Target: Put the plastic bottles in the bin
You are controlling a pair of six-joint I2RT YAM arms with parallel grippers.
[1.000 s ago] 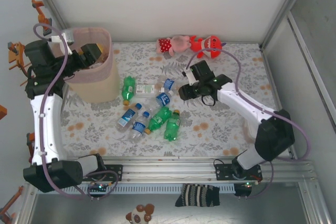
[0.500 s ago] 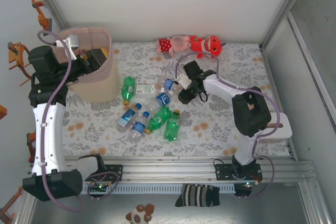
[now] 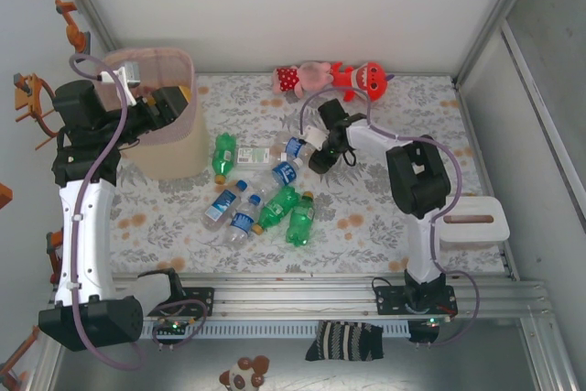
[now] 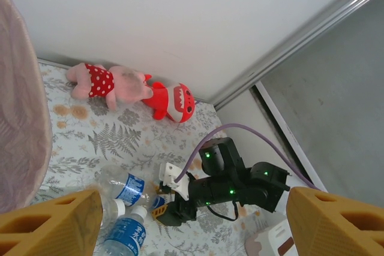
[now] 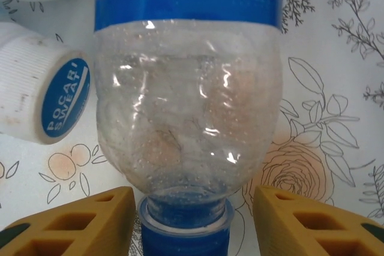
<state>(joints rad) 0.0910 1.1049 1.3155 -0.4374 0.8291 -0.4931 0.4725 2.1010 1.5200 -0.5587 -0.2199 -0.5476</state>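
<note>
Several plastic bottles lie mid-table: clear blue-labelled ones and green ones. My right gripper is low beside the clear bottle. In the right wrist view that bottle's blue cap sits between my yellow fingers, with a gap on each side; the right gripper is open. The pink bin stands at the back left. My left gripper hangs over its rim, open and empty; the bin wall is at that view's left edge.
Two plush toys, pink and red, lie at the back. A white Pocari Sweat cap lies just left of the bottle. A white holder sits at the right. Enclosure walls close in the back and sides.
My right arm has folded in and carried its gripper left to the clear bottle's cap, the fingers narrowing. My left gripper shifted slightly over the bin, still open.
</note>
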